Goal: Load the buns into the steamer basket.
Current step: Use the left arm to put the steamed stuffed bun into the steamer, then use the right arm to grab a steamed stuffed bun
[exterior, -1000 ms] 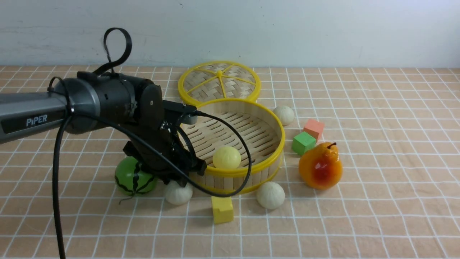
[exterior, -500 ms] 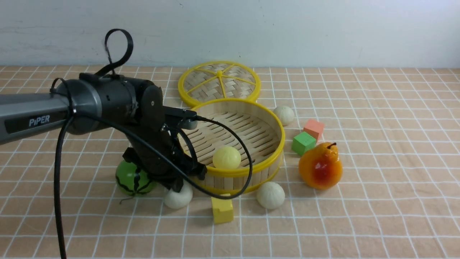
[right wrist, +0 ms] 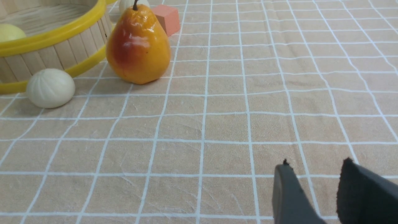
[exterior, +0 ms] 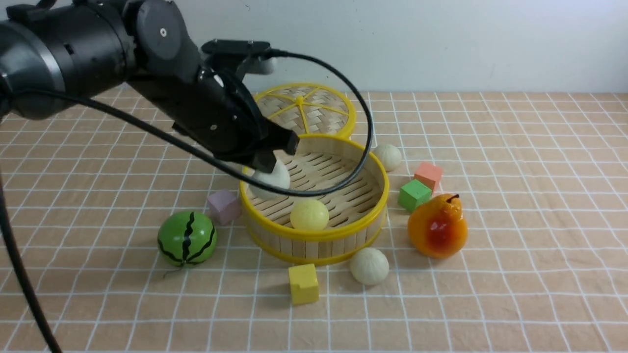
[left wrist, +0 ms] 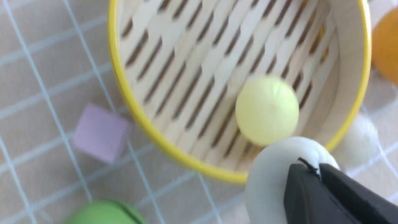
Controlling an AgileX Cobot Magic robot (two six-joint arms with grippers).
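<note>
My left gripper (exterior: 265, 165) is shut on an off-white bun (exterior: 270, 179), held in the air over the left rim of the steamer basket (exterior: 382, 192). In the left wrist view the dark fingertips (left wrist: 303, 174) pinch that bun (left wrist: 270, 183) just outside the yellow rim (left wrist: 140, 115). A pale yellow bun (exterior: 309, 214) lies inside the basket near its front wall. One off-white bun (exterior: 369, 265) rests on the cloth in front of the basket, another (exterior: 387, 156) behind its right side. My right gripper (right wrist: 315, 168) is open over bare cloth, to the right of the pear (right wrist: 138, 46).
A woven lid (exterior: 299, 110) lies behind the basket. An orange pear (exterior: 436, 225), a green cube (exterior: 414, 194) and a pink cube (exterior: 428, 175) sit to its right. On its left are a watermelon ball (exterior: 187, 239) and a purple cube (exterior: 223, 206), with a yellow cube (exterior: 303, 283) in front.
My left gripper shut on the off-white bun at the basket's front left, then lifted it up and back over the left rim. The purple cube came into view.
</note>
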